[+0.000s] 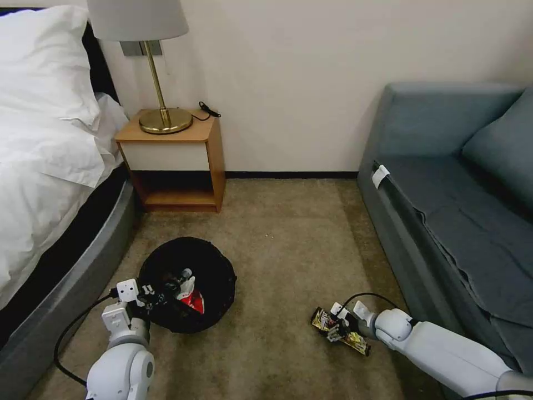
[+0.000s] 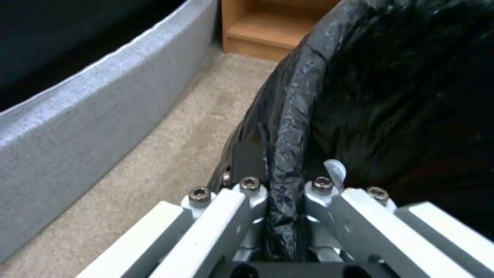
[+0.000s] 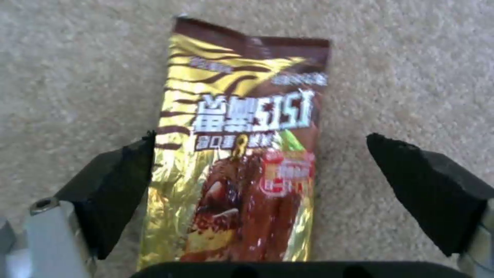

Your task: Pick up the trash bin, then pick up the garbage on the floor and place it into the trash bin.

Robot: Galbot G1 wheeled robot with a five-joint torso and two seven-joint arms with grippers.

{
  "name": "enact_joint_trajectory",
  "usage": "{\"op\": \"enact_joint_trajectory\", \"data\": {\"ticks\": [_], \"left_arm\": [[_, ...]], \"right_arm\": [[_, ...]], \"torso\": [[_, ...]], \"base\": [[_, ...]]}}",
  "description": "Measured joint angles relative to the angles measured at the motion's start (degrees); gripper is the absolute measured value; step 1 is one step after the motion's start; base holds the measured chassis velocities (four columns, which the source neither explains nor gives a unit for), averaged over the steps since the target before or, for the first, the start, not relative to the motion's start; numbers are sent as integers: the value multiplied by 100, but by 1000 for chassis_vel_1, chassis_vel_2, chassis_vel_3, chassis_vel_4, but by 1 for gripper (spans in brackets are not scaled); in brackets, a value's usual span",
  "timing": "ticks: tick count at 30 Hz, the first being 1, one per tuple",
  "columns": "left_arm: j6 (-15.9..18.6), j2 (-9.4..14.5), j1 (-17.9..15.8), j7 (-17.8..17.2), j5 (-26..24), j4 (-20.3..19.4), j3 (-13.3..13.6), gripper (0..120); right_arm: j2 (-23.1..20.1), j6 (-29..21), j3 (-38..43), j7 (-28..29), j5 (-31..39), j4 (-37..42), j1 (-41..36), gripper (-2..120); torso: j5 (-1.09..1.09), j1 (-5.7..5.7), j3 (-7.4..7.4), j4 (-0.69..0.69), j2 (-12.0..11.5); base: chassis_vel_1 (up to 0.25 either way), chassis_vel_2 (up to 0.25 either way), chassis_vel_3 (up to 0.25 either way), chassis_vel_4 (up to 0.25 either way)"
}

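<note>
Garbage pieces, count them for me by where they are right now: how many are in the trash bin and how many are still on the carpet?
In the trash bin: 2 visible, a clear bottle and a red-and-white packet; anything deeper is hidden.
On the carpet: 1, the snack wrapper, between the open right gripper fingers.
Total visible: 3

The right end effector [image 1: 337, 324] covers the middle of the long snack wrapper [image 1: 340, 331] in the head view; in the right wrist view its near end is cut off by the picture's edge. The trash bin [image 1: 187, 284] hides its own base, and the left end effector [image 1: 149, 293] covers part of its rim. Inside, a red-and-white packet [image 1: 191, 298] is partly buried in shadow.
</note>
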Motion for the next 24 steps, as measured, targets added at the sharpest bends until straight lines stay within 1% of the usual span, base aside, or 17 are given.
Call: {"op": "enact_joint_trajectory", "data": {"ticks": [3, 12, 13, 14, 17, 18, 22, 23, 24], "left_arm": [[0, 15, 6, 1, -7, 0, -8, 3], [0, 12, -9, 0, -12, 22, -8, 3], [-1, 10, -9, 0, -11, 26, -6, 3], [-1, 10, -9, 0, -11, 26, -6, 3], [-6, 11, -9, 1, -10, 27, -3, 3], [-6, 11, -9, 1, -10, 27, -3, 3], [-10, 20, -9, 1, -9, 26, -9, 3], [-10, 20, -9, 1, -9, 26, -9, 3], [-11, 20, -9, 1, -10, 27, -9, 3]], "right_arm": [[61, 66, 30, -15, -23, -130, 15, 100], [57, 128, 83, 0, -42, -130, -40, 99], [55, 141, 88, 0, -43, -123, -50, 96], [55, 141, 88, 0, -43, -123, -50, 96], [51, 194, 101, -6, -43, -102, -87, 87], [51, 194, 101, -6, -43, -102, -87, 87], [42, 229, 125, -7, -46, -88, -112, 74], [42, 229, 125, -7, -46, -88, -112, 74], [38, 234, 130, -8, -47, -86, -114, 72]], "torso": [[0, 0, 0, 0, 0], [0, 0, 0, 0, 0], [-2, 0, 0, 0, 0], [-2, 0, 0, 0, 0], [-5, 0, 0, -3, 1], [-5, 0, 0, -3, 1], [-1, 0, -1, -1, 1], [-1, 0, -1, -1, 1], [1, 0, -1, 0, 1]], "base": [[0, 0, 0, 0], [0, 0, 0, 0], [0, 0, 0, 0], [0, 0, 0, 0], [0, 0, 0, 0], [0, 0, 0, 0], [0, 0, 0, 0], [0, 0, 0, 0], [0, 0, 0, 0]]}}
